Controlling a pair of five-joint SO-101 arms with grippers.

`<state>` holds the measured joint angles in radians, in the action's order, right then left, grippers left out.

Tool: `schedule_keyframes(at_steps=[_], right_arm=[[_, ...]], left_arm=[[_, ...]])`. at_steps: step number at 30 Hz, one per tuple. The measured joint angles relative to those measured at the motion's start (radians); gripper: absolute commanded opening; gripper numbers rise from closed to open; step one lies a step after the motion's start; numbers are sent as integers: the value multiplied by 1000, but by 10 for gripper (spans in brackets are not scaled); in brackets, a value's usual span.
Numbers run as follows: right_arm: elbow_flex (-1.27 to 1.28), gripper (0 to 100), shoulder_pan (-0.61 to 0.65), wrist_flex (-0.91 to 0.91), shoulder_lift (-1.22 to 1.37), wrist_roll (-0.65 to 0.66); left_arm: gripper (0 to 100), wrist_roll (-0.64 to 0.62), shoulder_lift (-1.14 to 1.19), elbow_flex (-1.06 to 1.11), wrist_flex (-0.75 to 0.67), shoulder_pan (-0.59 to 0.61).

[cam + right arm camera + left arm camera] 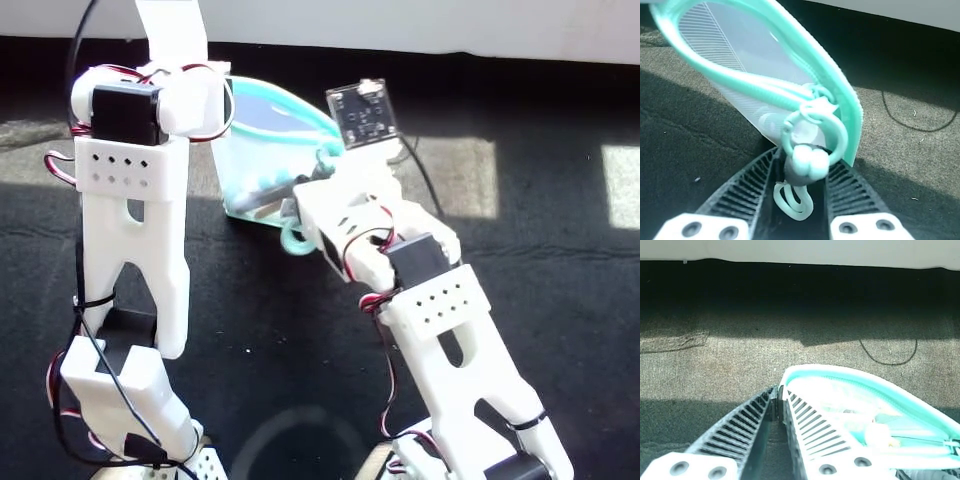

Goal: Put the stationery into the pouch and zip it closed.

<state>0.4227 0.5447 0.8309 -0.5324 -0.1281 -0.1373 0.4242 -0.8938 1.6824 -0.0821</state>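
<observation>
While the pouch [262, 160] spans between your arms, mouth gaping: left pincer [778, 392] pressed together on one end corner, right pincer [801, 157] pinching the zip pull [807, 162] at the other. Closing likely means drawing the pull along the pouch's length toward the left pincer.

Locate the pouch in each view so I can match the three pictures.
High view: pouch top centre, between the two arms.
Left wrist view: pouch beside the left tool, its end held at the tips.
Right wrist view: pouch beyond the right tool, zip pull between its fingers.
Shared landmark: the teal zip rim around the open mouth.
</observation>
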Motion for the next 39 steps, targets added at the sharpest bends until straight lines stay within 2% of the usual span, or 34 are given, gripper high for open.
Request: schedule_keyframes(at_steps=[4,13,19,23,32,36,39], right_arm=[[0,101,-11,0,0,0],[0,104,-11,-6,0,-12],[0,105,-11,-6,0,-196],[0,105,-12,-6,0,-249],[0,108,-14,58,-20,-232],[0,169,-17,68,-25,-232],[0,174,-20,69,-15,-232]], left_arm=[[10,0,0,0,0,0],[10,0,0,0,0,0],[10,0,0,0,0,0],[10,0,0,0,0,0],[9,0,48,-6,0,0],[9,0,58,-17,-2,0],[9,0,60,-26,-6,0]])
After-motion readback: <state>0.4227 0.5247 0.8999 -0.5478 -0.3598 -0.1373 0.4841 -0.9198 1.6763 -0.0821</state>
